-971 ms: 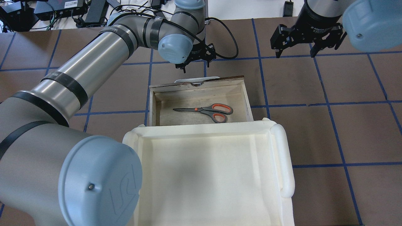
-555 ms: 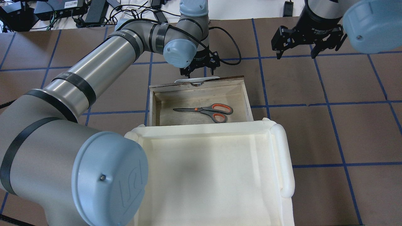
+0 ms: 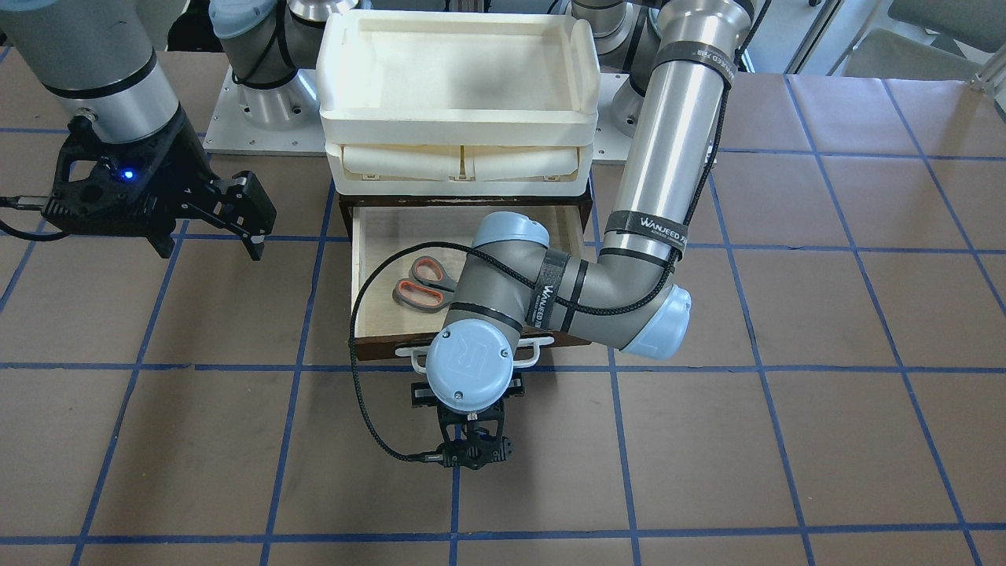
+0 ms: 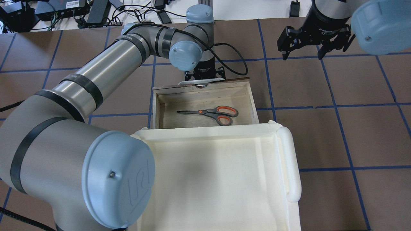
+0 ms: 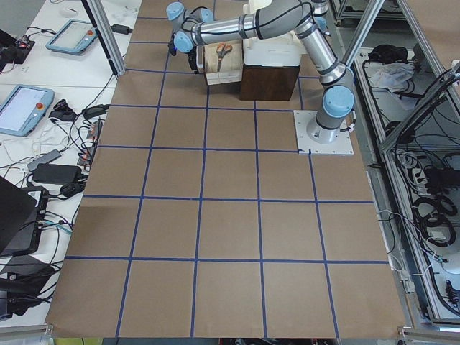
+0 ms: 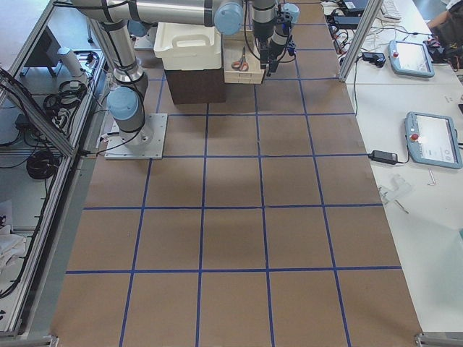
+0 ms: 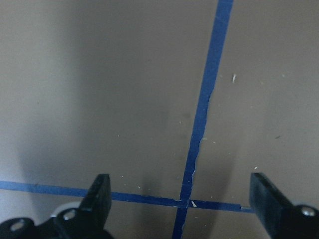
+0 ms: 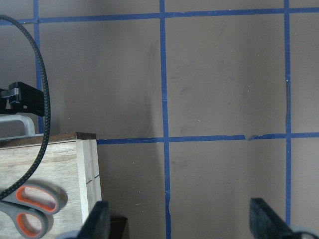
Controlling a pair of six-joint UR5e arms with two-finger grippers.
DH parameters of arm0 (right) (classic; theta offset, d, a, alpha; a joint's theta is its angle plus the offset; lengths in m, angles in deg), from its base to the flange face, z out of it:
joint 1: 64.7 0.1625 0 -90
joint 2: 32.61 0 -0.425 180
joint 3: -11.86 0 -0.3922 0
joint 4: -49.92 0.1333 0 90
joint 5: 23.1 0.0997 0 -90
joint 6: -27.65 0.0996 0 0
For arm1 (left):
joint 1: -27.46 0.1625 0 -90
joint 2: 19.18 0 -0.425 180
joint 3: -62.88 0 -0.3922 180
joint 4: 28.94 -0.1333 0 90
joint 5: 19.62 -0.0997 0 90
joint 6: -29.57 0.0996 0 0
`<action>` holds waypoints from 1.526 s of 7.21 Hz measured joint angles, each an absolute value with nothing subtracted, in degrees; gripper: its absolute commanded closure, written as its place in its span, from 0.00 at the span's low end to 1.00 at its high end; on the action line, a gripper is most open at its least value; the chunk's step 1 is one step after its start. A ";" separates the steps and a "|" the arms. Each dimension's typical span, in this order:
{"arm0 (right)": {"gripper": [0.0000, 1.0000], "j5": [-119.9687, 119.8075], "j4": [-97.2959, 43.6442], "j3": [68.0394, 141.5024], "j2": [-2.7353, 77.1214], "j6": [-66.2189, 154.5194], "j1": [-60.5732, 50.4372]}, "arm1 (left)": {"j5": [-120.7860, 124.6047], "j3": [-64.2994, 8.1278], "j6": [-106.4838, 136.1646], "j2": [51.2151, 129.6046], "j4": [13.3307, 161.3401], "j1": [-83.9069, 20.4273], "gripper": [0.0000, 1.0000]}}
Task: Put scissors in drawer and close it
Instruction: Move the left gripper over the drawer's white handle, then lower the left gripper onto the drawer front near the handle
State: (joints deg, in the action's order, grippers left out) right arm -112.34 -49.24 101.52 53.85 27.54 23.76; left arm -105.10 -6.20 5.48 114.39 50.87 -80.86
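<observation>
The scissors (image 4: 212,114), dark grey with orange-lined loops, lie flat inside the open wooden drawer (image 4: 154,106), blades to the view's left. They also show in the front view (image 3: 420,287) and the right wrist view (image 8: 30,204). My left gripper (image 4: 204,74) points down just beyond the drawer's white bar handle (image 4: 200,82). It is largely hidden under its wrist. The left wrist view shows it open (image 7: 182,191) and empty over the table. My right gripper (image 4: 302,54) is open and empty, hovering to the right beyond the drawer.
A white plastic tray unit (image 4: 290,160) sits on top of the cabinet, over the drawer's inner end. Brown table paper with blue tape lines (image 4: 334,106) surrounds the drawer. A black cable (image 3: 369,409) loops from the left wrist beside the drawer front.
My left gripper has moved down and toward the drawer front, ending right by the white handle. The scissors, the drawer and the right arm have not moved.
</observation>
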 measured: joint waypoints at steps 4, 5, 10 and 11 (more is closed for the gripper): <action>0.00 -112.43 -48.98 101.59 53.94 27.73 23.64 | -104.24 -5.85 6.92 115.96 51.21 -80.91 0.00; 0.00 -112.43 -48.95 101.60 53.95 27.72 23.63 | -104.27 -5.81 6.96 115.79 51.53 -80.91 0.00; 0.00 -112.32 -49.09 101.52 54.03 27.60 23.71 | -104.11 -5.77 5.83 113.81 53.98 -80.91 0.00; 0.00 -112.32 -49.06 101.51 54.00 27.61 23.72 | -104.05 -5.78 5.47 113.40 54.42 -80.91 0.00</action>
State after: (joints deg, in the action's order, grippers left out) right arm -112.32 -49.06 101.51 54.00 27.61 23.72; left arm -104.05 -5.78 5.47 113.40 54.42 -80.91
